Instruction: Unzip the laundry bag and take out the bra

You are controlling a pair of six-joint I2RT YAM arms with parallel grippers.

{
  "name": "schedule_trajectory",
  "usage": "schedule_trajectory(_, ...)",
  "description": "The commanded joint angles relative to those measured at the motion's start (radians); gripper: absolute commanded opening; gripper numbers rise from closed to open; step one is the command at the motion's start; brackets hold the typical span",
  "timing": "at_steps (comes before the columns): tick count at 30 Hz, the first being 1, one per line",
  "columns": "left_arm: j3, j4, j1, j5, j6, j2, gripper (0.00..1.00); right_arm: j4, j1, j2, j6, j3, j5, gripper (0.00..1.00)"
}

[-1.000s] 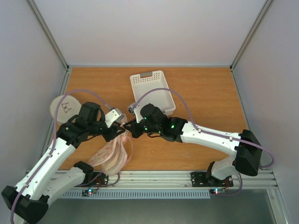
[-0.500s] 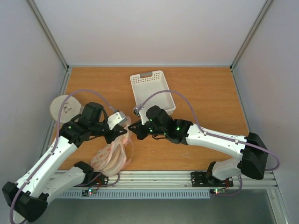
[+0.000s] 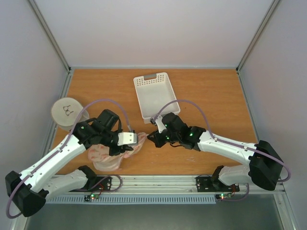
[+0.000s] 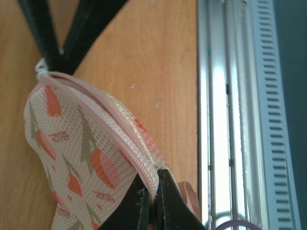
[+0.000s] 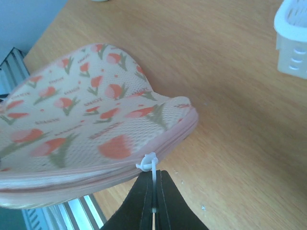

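Cream fabric laundry bag (image 5: 86, 120): at the front-left of the counter (image 3: 211, 100), strung between the two arms with its tulip-print side up. The end away from the pull droops toward the near rail (image 4: 225, 120).
Zipper edge (image 4: 120, 129): pink tape drawn taut from one grip to the other. The stretch in view looks closed, so I judge the unzipping barely begun.
Zip pull (image 5: 148, 165): a white cable-tie loop at the bag's rounded end, its tail running down into the right arm's grip.
Right fingers (image 5: 161, 192): pressed together on the tie's tail, not on the fabric. This is probably so that a tug drags the slider along the tape.
Left fingers (image 4: 164, 197): clamped on the zipper edge further along the seam. They likely serve as an anchor, keeping the tape straight so the slider runs instead of bunching the cloth.
Bra: not seen as such, and presumably inside the bag. A peach scrap (image 4: 188, 194) shows just beside the left grip, but I cannot tell whether it is bra or bag.
Basket (image 3: 139, 96): white perforated plastic, mid-counter beyond the right arm and well apart from the bag. Nothing shows inside it.
Round disc (image 3: 66, 111): white with a black drawing, at the counter's left edge beyond the left arm, apart from the bag.
Risk, as a judgement: the thin tie could slip from the grip, or the bag could slide rather than open if the anchor gives.
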Motion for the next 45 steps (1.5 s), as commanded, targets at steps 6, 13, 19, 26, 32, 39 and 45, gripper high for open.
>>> schedule_trajectory(6,0.115,-0.225,-0.042,0.103,0.320,0.047,0.01,0.094,-0.135,-0.002,-0.166,-0.096,-0.146,0.01)
schedule_trajectory(13,0.173,-0.301,-0.042,0.149,0.426,0.042,0.01,0.229,-0.198,0.040,-0.166,-0.172,-0.245,0.01)
schedule_trajectory(19,0.209,-0.267,-0.042,0.155,0.398,0.035,0.01,0.319,-0.199,0.109,-0.169,-0.211,-0.300,0.01)
schedule_trajectory(26,0.188,-0.261,-0.042,0.155,0.396,0.018,0.01,0.390,-0.204,0.155,-0.155,-0.233,-0.329,0.01)
schedule_trajectory(32,0.107,-0.177,-0.041,0.103,0.326,0.009,0.01,0.345,-0.205,0.089,-0.172,-0.221,-0.280,0.24)
schedule_trajectory(39,0.031,-0.057,-0.042,-0.008,0.218,-0.009,0.01,0.225,-0.203,-0.129,-0.265,-0.194,-0.186,0.51)
schedule_trajectory(45,0.017,-0.034,-0.042,0.011,0.193,-0.010,0.00,0.201,-0.140,-0.280,-0.456,-0.175,-0.287,0.53)
